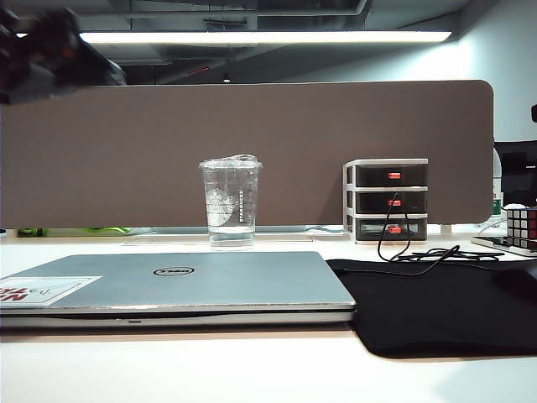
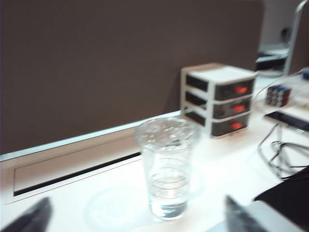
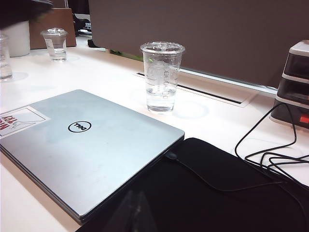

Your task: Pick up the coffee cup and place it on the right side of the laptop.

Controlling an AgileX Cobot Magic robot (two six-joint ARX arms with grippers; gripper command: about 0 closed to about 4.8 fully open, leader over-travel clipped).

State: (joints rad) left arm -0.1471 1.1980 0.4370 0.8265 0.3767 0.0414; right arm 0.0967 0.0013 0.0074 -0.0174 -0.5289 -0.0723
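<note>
The coffee cup, clear plastic with a domed lid and a little water in it, stands upright on the white desk just behind the closed silver Dell laptop. My left gripper is open wide. Its dark blurred fingertips are high above the desk, away from the cup. In the exterior view the left arm is a dark blur high at the left. My right gripper hangs shut over the black mat beside the laptop, well short of the cup.
A black cloth mat lies right of the laptop, with a black cable across it. A small drawer unit and a Rubik's cube stand at the back right. A brown partition closes the back. Two more clear cups stand far off.
</note>
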